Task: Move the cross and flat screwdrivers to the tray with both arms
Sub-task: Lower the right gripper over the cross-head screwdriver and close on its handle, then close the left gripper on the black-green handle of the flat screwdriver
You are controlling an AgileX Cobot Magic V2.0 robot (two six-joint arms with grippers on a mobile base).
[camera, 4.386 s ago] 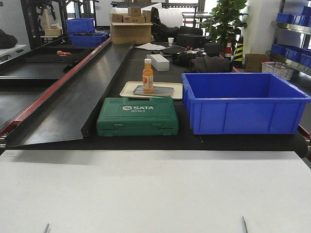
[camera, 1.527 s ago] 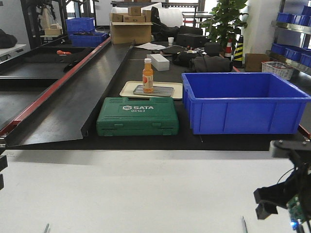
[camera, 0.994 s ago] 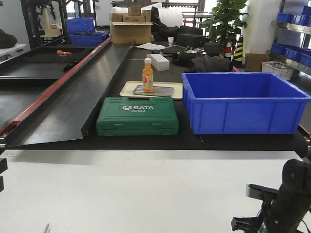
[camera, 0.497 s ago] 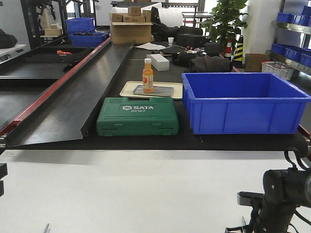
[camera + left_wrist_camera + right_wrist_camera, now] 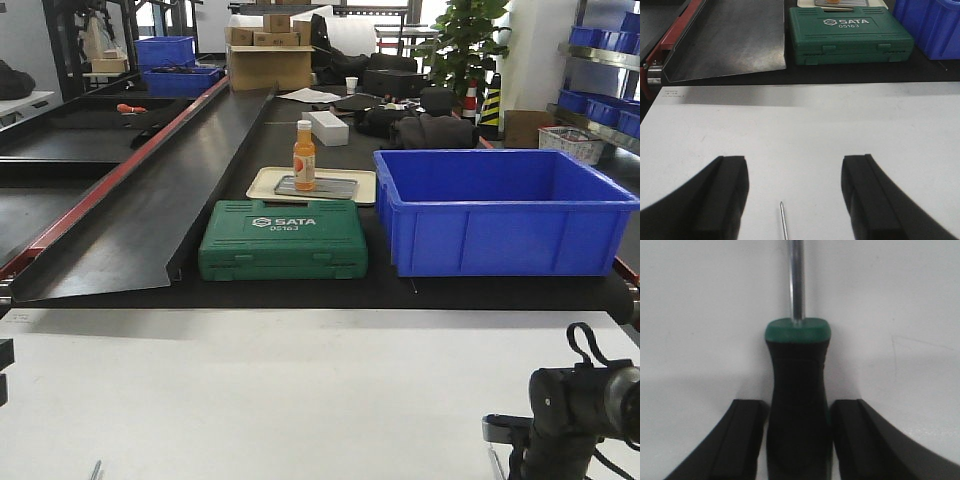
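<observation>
In the right wrist view my right gripper (image 5: pixel 796 407) is shut on the black handle of a screwdriver (image 5: pixel 797 390) with a green collar, lying on the white table. Its steel shaft points away from me. In the front view the right arm (image 5: pixel 565 420) is low at the table's near right. My left gripper (image 5: pixel 795 165) is open and empty. The thin shaft tip of the other screwdriver (image 5: pixel 783 220) lies between its fingers, and the handle is out of view. That tip also shows in the front view (image 5: pixel 95 470). The grey metal tray (image 5: pixel 340 188) sits far back.
The grey tray rests on a cream tray (image 5: pixel 262 182) with an orange bottle (image 5: pixel 304 155) standing on it. A green SATA case (image 5: pixel 283 240) and a deep blue bin (image 5: pixel 500 210) stand between the white table (image 5: pixel 300 380) and the trays. A black metal chute (image 5: pixel 150 220) runs along the left.
My right arm has come into view and dropped low over the right screwdriver, with its fingers now against the handle. The left side looks unchanged.
</observation>
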